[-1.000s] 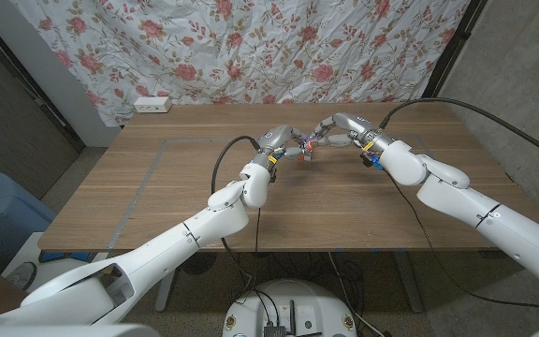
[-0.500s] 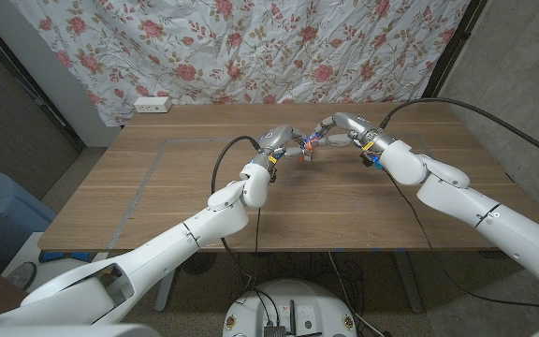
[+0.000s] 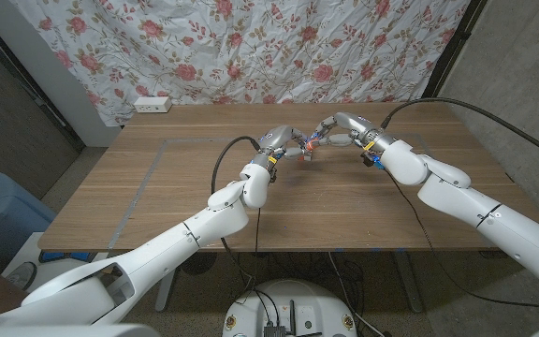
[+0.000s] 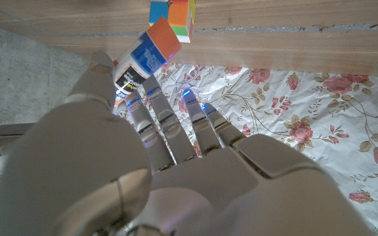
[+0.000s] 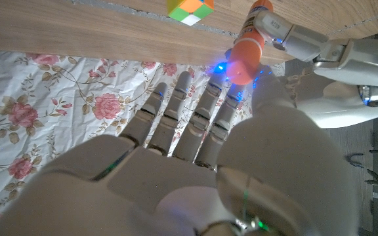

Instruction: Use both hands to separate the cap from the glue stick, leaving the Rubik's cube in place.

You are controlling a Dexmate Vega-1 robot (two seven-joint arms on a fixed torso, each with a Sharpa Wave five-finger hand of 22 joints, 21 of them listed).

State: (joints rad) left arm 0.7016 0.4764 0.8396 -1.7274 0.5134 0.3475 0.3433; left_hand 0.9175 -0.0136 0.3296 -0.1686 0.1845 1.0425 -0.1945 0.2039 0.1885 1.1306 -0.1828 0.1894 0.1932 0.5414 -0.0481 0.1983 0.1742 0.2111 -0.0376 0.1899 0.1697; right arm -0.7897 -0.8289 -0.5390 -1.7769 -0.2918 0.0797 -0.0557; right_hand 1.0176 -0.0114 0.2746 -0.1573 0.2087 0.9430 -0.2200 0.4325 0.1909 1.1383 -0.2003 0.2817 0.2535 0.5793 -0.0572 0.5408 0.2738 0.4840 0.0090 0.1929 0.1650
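Left hand (image 4: pixel 176 164) grips the glue stick (image 4: pixel 133 69); right hand (image 5: pixel 195 151) pinches its orange cap (image 5: pixel 247 58); pull straight apart, clear of the Rubik's cube (image 5: pixel 189 9).

Both arms reached in from the near corners and met mid-desk. The left hand (image 3: pixel 277 140) pinched the glue stick (image 4: pixel 140 60) between thumb and fingers. Facing it, the right hand (image 3: pixel 338 126) had its fingertips closed round the orange cap (image 5: pixel 246 58).
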